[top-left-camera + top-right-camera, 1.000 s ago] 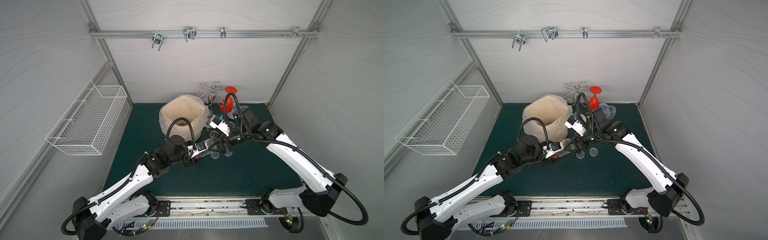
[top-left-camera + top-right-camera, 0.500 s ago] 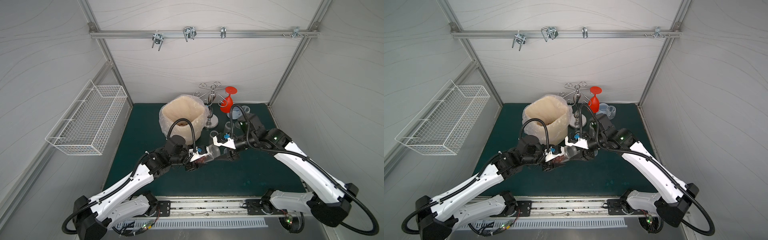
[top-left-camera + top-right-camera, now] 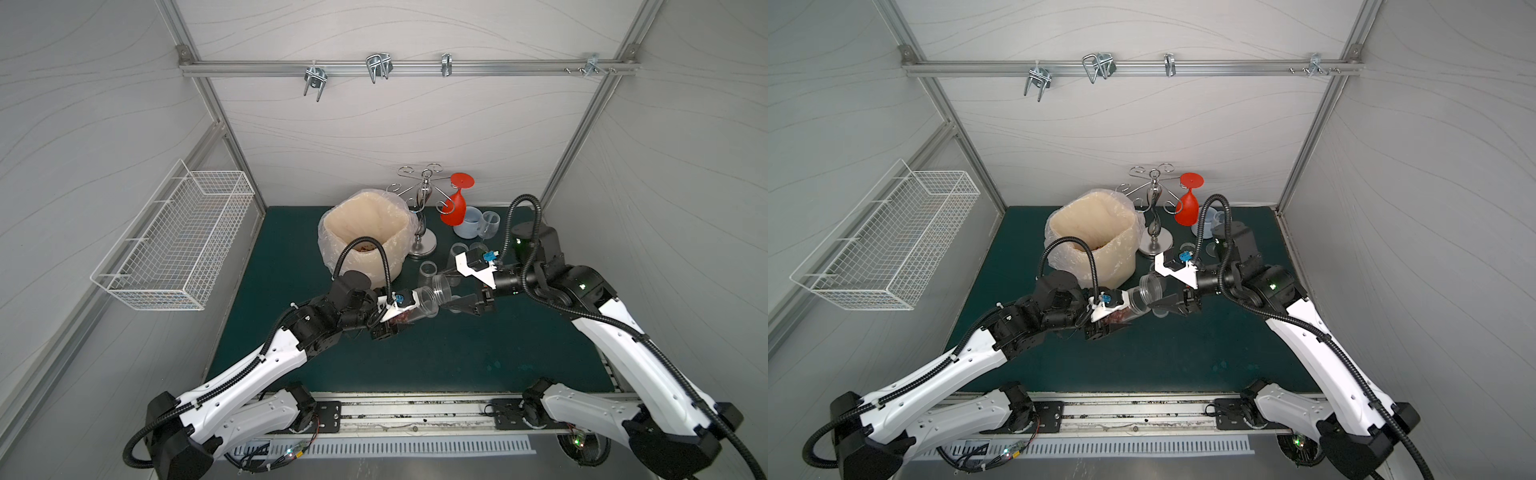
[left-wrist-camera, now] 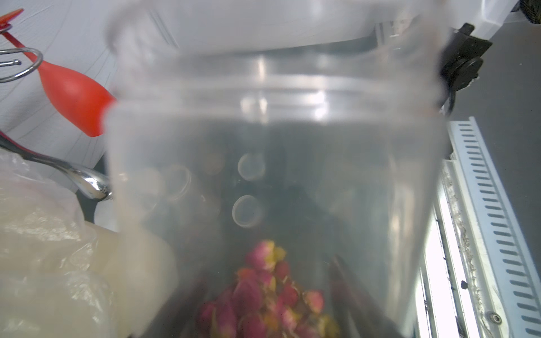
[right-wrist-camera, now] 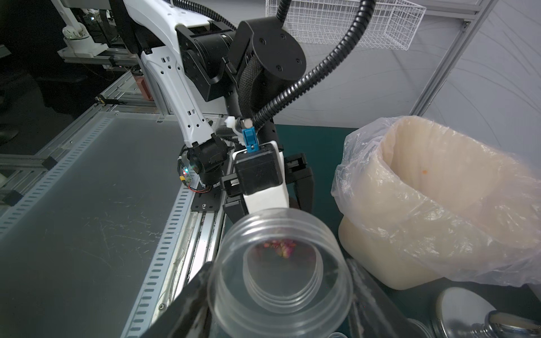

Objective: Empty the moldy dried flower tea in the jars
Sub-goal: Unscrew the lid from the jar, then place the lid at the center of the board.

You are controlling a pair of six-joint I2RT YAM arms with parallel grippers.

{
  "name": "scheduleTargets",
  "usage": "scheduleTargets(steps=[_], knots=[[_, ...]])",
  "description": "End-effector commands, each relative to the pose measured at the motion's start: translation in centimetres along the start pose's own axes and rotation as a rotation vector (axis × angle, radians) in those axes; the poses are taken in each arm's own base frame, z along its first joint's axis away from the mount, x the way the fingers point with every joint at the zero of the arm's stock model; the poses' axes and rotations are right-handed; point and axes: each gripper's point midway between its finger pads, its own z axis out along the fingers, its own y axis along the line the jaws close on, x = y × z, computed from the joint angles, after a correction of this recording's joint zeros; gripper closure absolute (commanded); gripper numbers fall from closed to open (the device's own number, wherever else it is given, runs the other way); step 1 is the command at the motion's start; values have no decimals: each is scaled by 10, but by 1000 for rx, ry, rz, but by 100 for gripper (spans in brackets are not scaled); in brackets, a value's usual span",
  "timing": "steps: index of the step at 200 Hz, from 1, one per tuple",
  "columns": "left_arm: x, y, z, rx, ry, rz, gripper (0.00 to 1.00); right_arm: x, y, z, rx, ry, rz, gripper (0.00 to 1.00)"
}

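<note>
right gripper (image 3: 445,291) has come forward from nearer the mat's (image 3: 415,365) back edge. left arm (image 3: 266,365) stretches to mid-mat; left gripper (image 3: 401,322) clamps one tilted jar (image 3: 422,306), tea (image 4: 263,292) at its base. right jaws straddle its one lid (image 5: 281,298), grip unclear.

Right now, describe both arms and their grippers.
Left arm and right arm: white shells, black joints. A ribbed black hose reaches each wrist, ending at a blue plug on a white bracket. Left gripper and right gripper: black tapered fingers.
</note>
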Motion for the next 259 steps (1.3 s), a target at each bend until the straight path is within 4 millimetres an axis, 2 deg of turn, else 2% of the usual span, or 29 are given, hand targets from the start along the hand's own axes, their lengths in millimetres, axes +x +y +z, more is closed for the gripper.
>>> scheduleTargets(steps=[1,26,41,57,110,138,201,259], knots=[[-15,18,-9,-108,-50,34,100,11,-13,-2,89,32,119,73],[-19,28,-14,-178,-69,34,100,37,-34,-3,243,88,285,72],[-20,37,-19,-235,-78,31,100,60,-53,-8,387,131,427,72],[-22,43,-23,-281,-90,33,100,86,-59,-10,460,182,545,72],[-31,56,-36,-382,-153,48,100,176,-42,-5,547,378,867,71],[-32,58,-39,-403,-168,51,100,216,-33,2,582,479,945,69],[-32,58,-36,-394,-162,52,100,270,-2,38,541,662,1001,63],[-32,58,-35,-391,-164,49,100,303,14,63,505,801,1001,58]])
